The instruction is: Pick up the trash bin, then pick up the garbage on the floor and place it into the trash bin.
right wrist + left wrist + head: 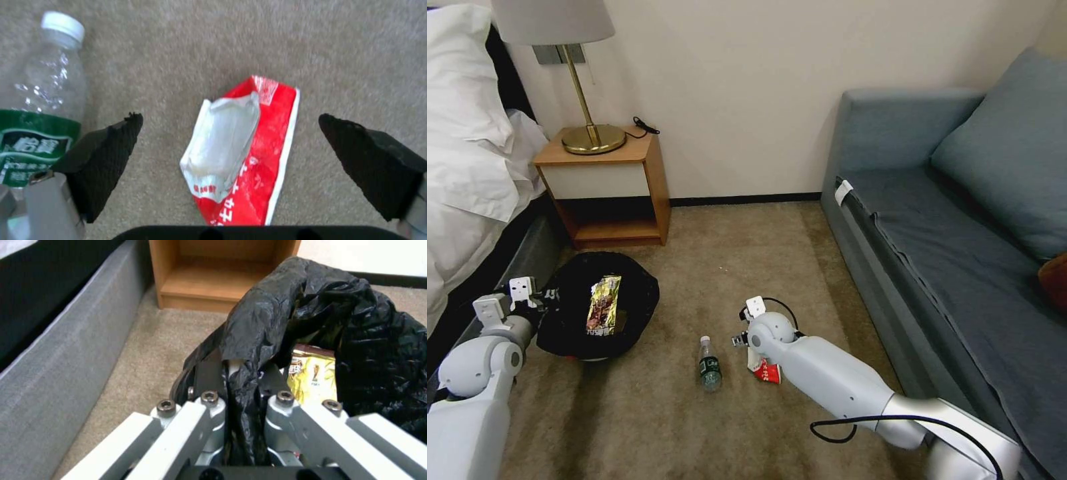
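The trash bin (570, 320) is held up off the carpet (647, 413) in front of the nightstand (604, 183), beside the bed (467, 180); its black bag liner (320, 323) is pinched at the rim by the left hand (242, 380), whose fingers are closed tight on the plastic. A gold-brown wrapper (604, 305) is seen lying inside the bin, also visible past the liner in the left wrist view (313, 375). The right hand (231, 146) is held low over the carpet with its fingers (373, 163) spread wide, nothing gripped; the red-and-white packet (242, 153) is framed between them, flat on the floor. In the head view the packet (765, 372) is partly covered by the right arm. The clear bottle (710, 363) with the green label is lying on the carpet between the bin and the packet, just beside one right finger in the right wrist view (40, 100). A lamp (570, 67) is standing on the nightstand, and a grey sofa (960, 220) is set along the right.
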`<state>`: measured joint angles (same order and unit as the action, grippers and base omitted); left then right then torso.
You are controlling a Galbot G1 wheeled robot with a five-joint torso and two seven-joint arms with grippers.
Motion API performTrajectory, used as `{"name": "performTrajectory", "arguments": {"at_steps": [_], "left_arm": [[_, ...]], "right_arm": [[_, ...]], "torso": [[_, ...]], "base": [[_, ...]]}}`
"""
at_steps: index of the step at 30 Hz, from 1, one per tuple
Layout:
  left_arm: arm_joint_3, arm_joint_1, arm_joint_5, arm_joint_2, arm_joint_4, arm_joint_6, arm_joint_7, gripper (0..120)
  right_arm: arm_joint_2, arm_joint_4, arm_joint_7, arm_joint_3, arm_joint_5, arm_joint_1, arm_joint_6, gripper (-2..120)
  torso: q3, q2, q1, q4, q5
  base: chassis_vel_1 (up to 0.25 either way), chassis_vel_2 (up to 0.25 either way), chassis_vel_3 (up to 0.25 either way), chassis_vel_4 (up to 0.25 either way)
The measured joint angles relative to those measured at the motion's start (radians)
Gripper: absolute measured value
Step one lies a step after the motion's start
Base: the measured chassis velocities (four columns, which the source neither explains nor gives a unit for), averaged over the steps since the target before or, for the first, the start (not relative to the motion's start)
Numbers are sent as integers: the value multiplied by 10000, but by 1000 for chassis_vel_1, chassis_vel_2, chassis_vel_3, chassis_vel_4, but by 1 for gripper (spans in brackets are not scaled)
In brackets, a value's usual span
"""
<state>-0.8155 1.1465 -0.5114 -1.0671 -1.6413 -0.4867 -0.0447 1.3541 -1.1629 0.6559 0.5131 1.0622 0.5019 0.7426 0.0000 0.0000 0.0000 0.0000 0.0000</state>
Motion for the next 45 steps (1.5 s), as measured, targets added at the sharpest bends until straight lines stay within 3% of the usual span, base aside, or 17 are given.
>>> {"name": "performTrajectory", "arguments": {"at_steps": [24,26,28,34,37,39,45], "left_arm": [[-23,174,179,-235,-75,24,-17,7],[-4,139,179,-233,-32,26,-20,7],[-1,133,179,-229,-24,27,-21,7],[20,67,173,-194,44,37,-24,7],[35,38,165,-188,61,37,-28,7],[51,-1,139,-139,109,42,-34,7],[51,-9,112,-111,131,51,-41,7]], "right_arm": [[503,1535,-1084,-310,-746,465,-61,96],[533,1680,-1235,-419,-810,515,-64,83],[536,1696,-1253,-434,-817,522,-64,82],[551,1813,-1427,-568,-836,569,-68,54],[568,1838,-1467,-609,-847,590,-71,48],[590,1852,-1499,-649,-865,617,-71,35],[594,1856,-1507,-660,-881,626,-72,20]], "torso": [[0,0,0,0,0],[0,0,0,0,0],[0,0,0,0,0],[0,0,0,0,0],[0,0,0,-1,0],[0,0,0,0,0],[0,0,0,0,-1]], "base": [[0,0,0,0],[0,0,0,0],[0,0,0,0],[0,0,0,0],[0,0,0,0],[0,0,0,0],[0,0,0,0]]}}
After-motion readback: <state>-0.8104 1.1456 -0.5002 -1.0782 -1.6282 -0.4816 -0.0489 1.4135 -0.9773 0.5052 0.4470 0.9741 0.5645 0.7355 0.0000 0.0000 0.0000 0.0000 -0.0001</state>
